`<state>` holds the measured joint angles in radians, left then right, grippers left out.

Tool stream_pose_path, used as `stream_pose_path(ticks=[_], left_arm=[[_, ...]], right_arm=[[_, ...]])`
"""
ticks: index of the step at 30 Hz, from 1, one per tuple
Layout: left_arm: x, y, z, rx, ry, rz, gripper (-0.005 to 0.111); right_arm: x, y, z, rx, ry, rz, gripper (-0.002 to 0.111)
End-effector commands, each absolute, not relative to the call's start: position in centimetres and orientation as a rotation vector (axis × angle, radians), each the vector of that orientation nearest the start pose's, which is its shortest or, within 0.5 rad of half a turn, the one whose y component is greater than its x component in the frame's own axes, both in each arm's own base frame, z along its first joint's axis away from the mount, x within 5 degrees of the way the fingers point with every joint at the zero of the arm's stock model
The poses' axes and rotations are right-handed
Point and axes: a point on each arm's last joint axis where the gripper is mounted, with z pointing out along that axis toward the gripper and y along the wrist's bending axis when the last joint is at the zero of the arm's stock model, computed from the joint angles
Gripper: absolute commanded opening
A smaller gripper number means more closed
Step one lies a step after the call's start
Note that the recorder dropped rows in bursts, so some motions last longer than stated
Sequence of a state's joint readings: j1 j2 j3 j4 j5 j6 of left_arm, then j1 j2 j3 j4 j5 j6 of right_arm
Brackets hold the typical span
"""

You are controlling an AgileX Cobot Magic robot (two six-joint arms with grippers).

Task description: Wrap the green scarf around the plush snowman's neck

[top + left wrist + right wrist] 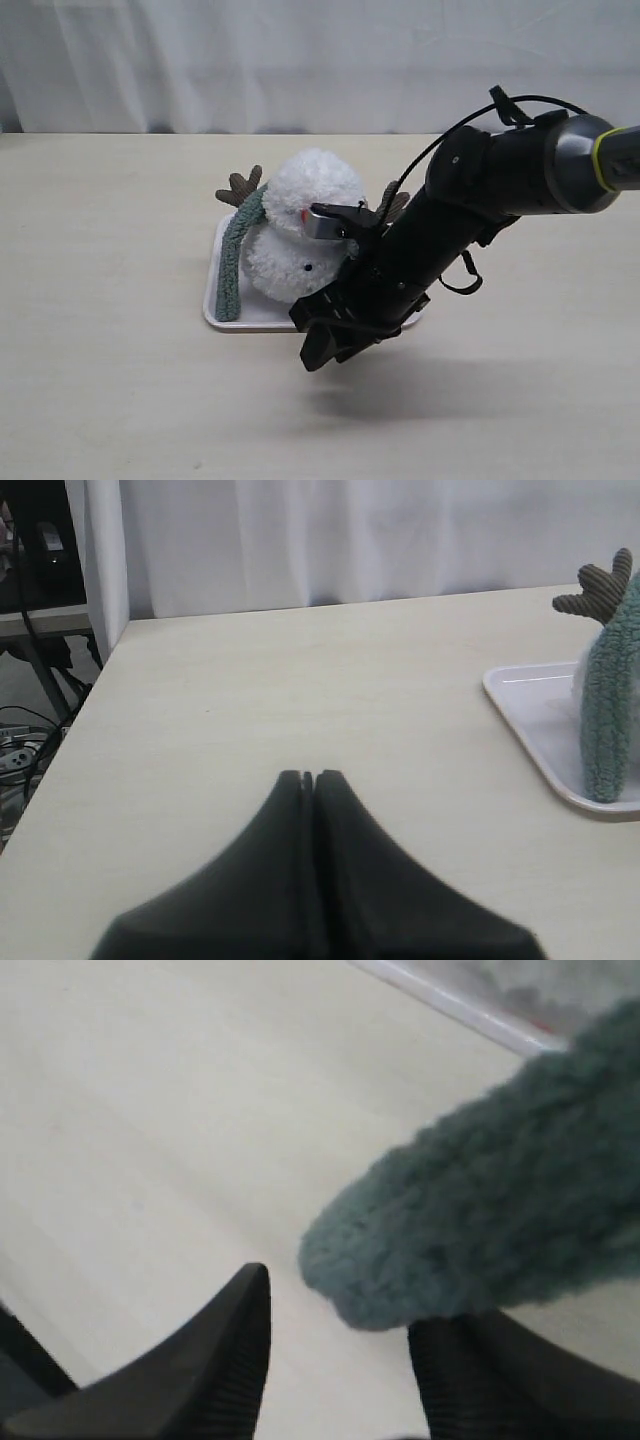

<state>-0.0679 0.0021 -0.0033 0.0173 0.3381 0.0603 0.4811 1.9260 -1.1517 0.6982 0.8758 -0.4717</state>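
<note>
we see the rounded end of the green scarf (480, 1220) just off the spread fingers of our right gripper (338, 1305), seemingly unpinched, its length running back to the plush snowman (310, 195) on the tray (225, 318); the left gripper (308, 776), fingers pressed together, sits farther off.

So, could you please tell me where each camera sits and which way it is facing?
Exterior: off the arms, looks across the table at the snowman on its tray; the right arm shows.
Left wrist: over the table, faces the curtain; the shut left tool shows.
Right wrist: close above the table, on the scarf end; the open right tool shows.
Shared: all three see scarf and tray.
</note>
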Motion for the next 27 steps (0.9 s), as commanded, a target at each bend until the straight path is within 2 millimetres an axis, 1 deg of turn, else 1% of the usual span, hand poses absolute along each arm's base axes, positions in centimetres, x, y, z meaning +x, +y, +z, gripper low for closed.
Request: stream_pose_path(ticks=[1,4,7,10,12,14,16,18,20,23,27], left_arm=[[5.4,-0.3,18.4,0.125,1.806,0.015,0.000],[5.4,-0.3,18.4,0.125,1.806,0.015,0.000],[5.4,-0.3,18.4,0.125,1.806,0.015,0.000],[5.4,-0.3,18.4,0.125,1.806,0.015,0.000],[5.4,-0.3,18.4,0.125,1.806,0.015,0.000],[5.4,-0.3,18.4,0.125,1.806,0.015,0.000],[5.4,-0.3,18.4,0.125,1.806,0.015,0.000],[5.4,-0.3,18.4,0.125,1.806,0.015,0.000],[5.4,-0.3,18.4,0.125,1.806,0.015,0.000],[5.4,-0.3,18.4,0.125,1.806,0.015,0.000],[5.4,-0.3,18.4,0.125,1.806,0.015,0.000]], right_arm=[[28.3,21.2,16.1,-0.839,2.894,1.029,0.042],[27.2,22.3,16.4,-0.967,2.857,1.105,0.042],[26.0,24.1,16.6,-1.108,2.770,1.160,0.042],[25.0,26.0,17.0,-1.175,2.647,1.231,0.042],[24.6,27.1,17.1,-1.195,2.569,1.219,0.042],[24.5,28.1,17.2,-1.201,2.497,1.126,0.042],[24.8,28.9,17.4,-1.188,2.413,0.941,0.042],[25.3,29.5,17.8,-1.139,2.328,0.751,0.042],[25.5,30.2,18.1,-1.057,2.266,0.624,0.042],[25.6,31.1,18.5,-1.015,2.164,0.529,0.043],[26.0,31.4,19.0,-0.979,2.076,0.490,0.049]])
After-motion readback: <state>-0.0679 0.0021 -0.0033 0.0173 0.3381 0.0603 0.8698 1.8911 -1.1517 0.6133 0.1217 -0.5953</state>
